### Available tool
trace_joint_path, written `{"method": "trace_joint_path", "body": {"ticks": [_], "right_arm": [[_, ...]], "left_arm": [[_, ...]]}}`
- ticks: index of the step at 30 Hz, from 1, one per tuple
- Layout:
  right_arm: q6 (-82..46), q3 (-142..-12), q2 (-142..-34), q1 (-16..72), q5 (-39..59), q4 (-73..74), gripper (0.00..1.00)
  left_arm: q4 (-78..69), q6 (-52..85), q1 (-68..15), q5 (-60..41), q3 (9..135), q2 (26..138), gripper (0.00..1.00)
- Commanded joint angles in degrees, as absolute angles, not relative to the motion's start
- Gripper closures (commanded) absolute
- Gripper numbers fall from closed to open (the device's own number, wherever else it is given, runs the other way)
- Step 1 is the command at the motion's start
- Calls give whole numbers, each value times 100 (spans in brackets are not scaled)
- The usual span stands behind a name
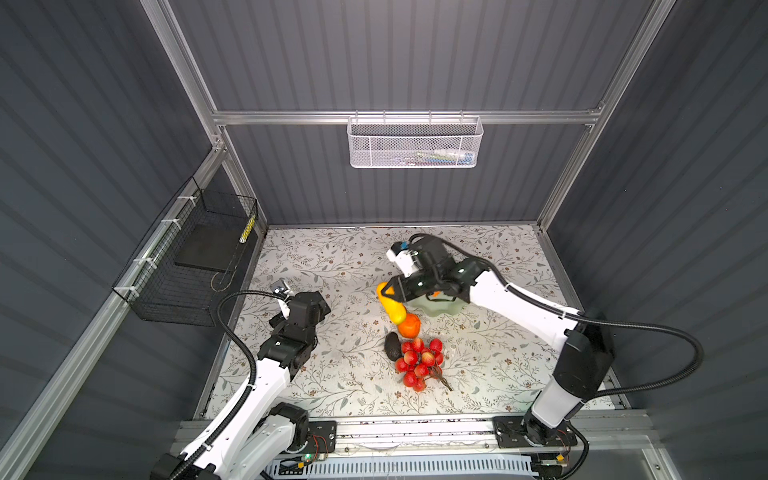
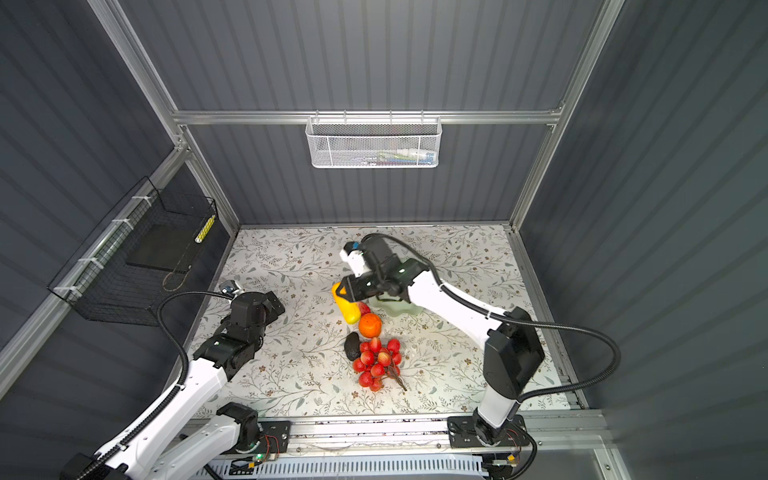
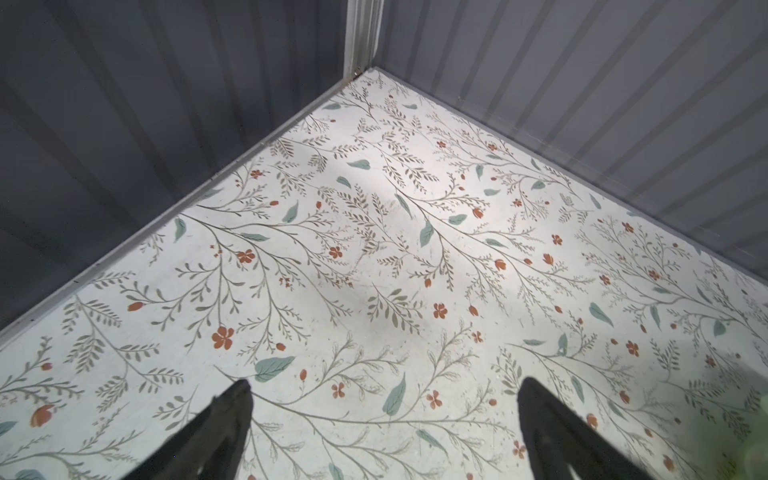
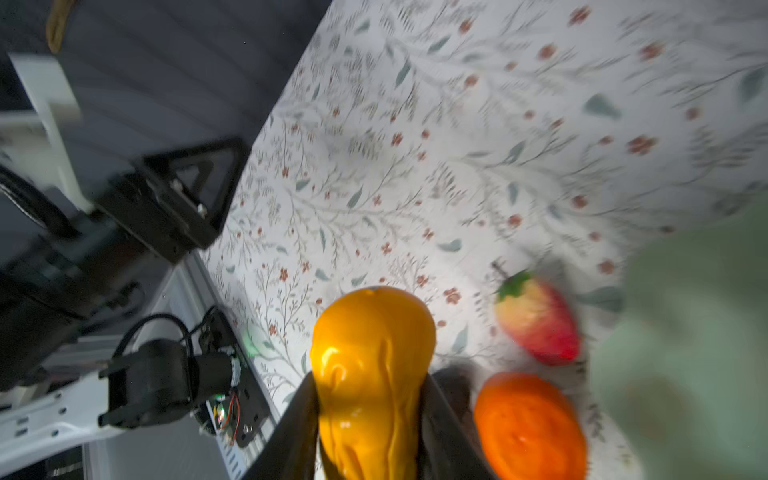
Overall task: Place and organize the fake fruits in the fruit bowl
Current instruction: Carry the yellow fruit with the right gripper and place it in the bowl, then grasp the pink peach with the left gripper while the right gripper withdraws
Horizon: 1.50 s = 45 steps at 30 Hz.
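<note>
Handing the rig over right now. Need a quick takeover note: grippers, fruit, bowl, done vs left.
Left gripper: open, empty, above bare table.
Right gripper: shut on the yellow piece, beside the fruit bowl, not over it.
On the table: strawberry, large orange, avocado, berry cluster.
Done: yellow piece gripped. The right arm hides most of the bowl, so its contents are unclear.
Left: put the yellow piece in the bowl.
</note>
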State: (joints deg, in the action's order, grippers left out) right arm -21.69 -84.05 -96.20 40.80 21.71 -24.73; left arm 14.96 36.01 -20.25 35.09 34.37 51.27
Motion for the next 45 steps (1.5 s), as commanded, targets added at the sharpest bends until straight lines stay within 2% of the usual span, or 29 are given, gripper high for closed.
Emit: {"method": "trace_joint_path", "body": {"ticks": [1, 3, 6, 17, 23, 29, 36, 41, 45], "right_arm": [[-2245, -8237, -9783, 3381, 2010, -2443, 81], [-2105, -8219, -9909, 3029, 1513, -2453, 81], [-1949, -8407, -10293, 2737, 1423, -2607, 81], [-1547, -8857, -11346, 2691, 1071, -2498, 80], [-1591, -8860, -11610, 2705, 1018, -2482, 76], [-1591, -8813, -11743, 2702, 887, -2389, 66], [-1550, -8937, -11654, 2698, 758, -2494, 43], [-1612, -8753, -10942, 2646, 539, -2361, 30], [-1728, -8127, -9895, 2572, 338, -1802, 18]], "left_arm": [[1089, 3338, -1986, 2934, 3450, 5267, 0], [973, 3288, -1985, 2665, 3481, 5377, 0], [858, 3247, -1984, 2324, 3554, 5562, 0], [457, 3293, -1986, 1377, 3633, 6107, 0], [265, 3366, -1989, 911, 3665, 6365, 1], [4, 3521, -1994, 431, 3663, 6677, 2], [-499, 3773, -2020, -259, 3652, 7060, 5], [-614, 3702, -2343, -605, 3927, 7520, 7], [-503, 3504, -2950, -648, 4356, 8111, 9]]}}
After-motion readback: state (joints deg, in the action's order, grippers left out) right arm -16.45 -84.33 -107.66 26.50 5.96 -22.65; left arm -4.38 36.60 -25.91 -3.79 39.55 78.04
